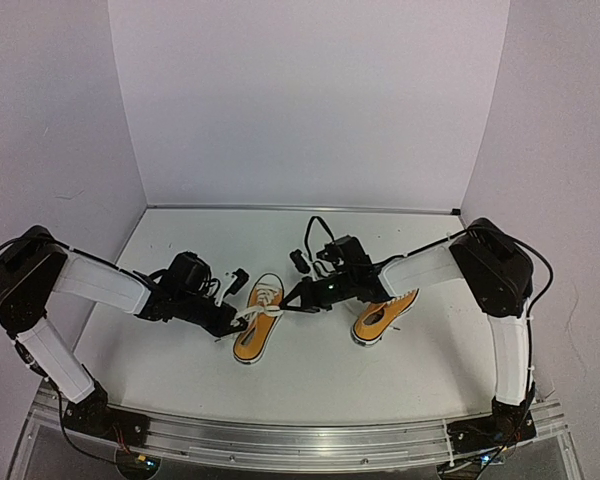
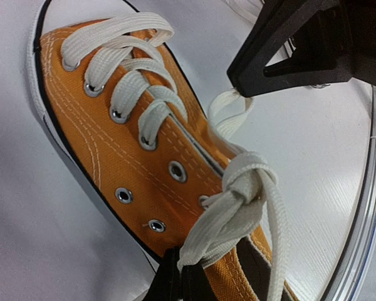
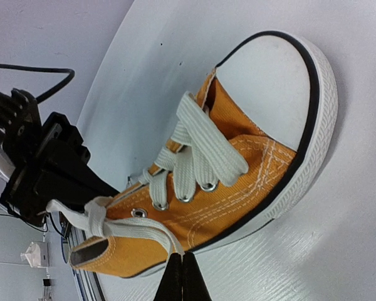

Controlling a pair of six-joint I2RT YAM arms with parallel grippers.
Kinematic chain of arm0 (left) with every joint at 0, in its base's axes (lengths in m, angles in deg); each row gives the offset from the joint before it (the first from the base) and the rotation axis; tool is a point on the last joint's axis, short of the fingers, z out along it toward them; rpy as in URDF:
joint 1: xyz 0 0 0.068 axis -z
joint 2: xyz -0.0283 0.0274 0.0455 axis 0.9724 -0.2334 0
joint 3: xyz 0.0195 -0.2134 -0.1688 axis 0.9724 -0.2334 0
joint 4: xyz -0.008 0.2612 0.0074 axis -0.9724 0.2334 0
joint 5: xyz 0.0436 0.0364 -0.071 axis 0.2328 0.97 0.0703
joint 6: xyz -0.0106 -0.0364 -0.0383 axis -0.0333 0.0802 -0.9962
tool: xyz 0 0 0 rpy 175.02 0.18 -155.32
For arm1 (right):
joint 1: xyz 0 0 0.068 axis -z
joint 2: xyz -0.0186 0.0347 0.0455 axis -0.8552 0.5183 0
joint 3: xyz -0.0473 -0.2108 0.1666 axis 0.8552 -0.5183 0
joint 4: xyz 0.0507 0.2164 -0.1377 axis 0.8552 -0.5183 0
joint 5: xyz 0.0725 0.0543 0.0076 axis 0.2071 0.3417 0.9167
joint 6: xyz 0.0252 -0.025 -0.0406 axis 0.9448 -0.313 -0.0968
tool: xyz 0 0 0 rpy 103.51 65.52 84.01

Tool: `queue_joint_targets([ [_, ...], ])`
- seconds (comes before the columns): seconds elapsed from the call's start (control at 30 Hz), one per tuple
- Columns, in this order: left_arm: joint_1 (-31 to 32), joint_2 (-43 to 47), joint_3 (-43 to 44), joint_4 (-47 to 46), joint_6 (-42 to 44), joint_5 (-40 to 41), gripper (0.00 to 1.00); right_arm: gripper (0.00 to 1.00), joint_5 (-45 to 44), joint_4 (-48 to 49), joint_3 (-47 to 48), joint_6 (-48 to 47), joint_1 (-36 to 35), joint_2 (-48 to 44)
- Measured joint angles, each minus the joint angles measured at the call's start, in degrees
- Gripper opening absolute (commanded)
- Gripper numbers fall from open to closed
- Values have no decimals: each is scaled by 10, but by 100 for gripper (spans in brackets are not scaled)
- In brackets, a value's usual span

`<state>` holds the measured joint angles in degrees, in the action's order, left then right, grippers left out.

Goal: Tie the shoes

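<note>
Between pale walls (image 1: 310, 100), shoes (image 1: 257, 322) on white table (image 1: 310, 385).

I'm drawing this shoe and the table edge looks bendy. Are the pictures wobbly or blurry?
Left wrist view: the lens bends the metal table edge into a curve; the laces look sharp. Right wrist view: same bending, the toe cap looks extra big, the tabletop shines softly. Top view: even light, faint shadows.

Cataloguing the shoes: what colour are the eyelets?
Silver metal eyelets, clearest in the left wrist view.
</note>
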<state>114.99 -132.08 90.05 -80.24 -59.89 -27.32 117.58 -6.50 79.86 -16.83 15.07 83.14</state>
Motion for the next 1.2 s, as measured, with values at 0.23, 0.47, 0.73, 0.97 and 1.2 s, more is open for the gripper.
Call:
queue_joint_targets([
  [0.23, 8, -7, 3, -12, -15, -10, 0, 0, 1, -4, 4, -2, 3, 0],
  [0.47, 8, -7, 4, -11, -14, -10, 0, 5, 38, -6, -20, -16, 3, -1],
  [0.73, 7, -12, 13, 0, -10, -15, 0, 32, 72, -66, -29, -67, 0, -1],
  [0.97, 7, -16, 19, 5, -6, -20, 0, 32, 65, -93, 6, -100, 21, -1],
  [1.2, 7, -21, 23, 6, -3, -26, 0, 30, 45, -96, 86, -120, 40, 2],
])
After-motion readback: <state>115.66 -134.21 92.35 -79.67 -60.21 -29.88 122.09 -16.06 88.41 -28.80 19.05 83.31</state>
